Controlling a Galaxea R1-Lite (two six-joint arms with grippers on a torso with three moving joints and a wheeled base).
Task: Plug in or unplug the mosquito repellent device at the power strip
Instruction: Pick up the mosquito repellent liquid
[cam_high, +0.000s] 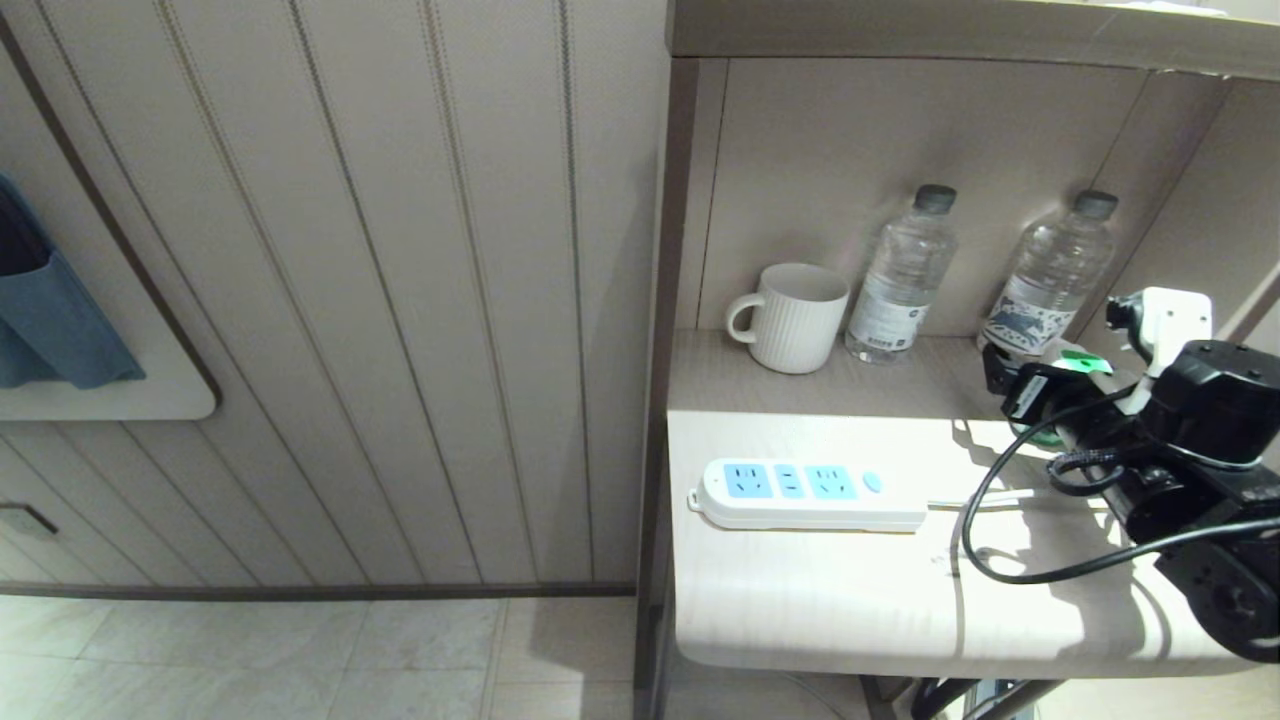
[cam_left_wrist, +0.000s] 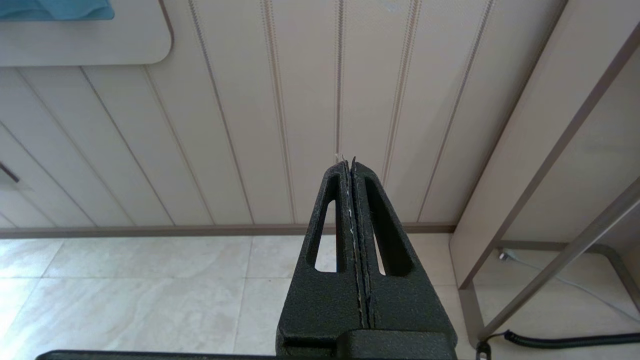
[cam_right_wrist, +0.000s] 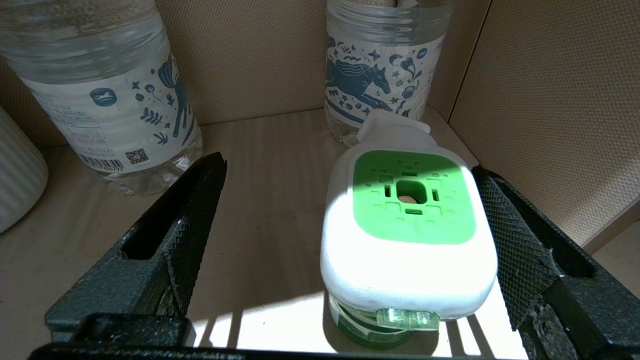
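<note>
The mosquito repellent device stands upright on its green bottle on the nightstand's top, in the back right corner. It has a white head with a green top panel. My right gripper is open around it. One finger is close beside the white head, and the other finger stands well apart. In the head view the device peeks out behind my right gripper. The power strip lies flat near the nightstand's left front, all sockets empty. My left gripper is shut and empty, low over the floor beside the nightstand.
Two clear water bottles and a white ribbed mug stand against the niche's back wall. The niche's side wall is close to the device. The strip's white cord and my arm's black cable cross the top.
</note>
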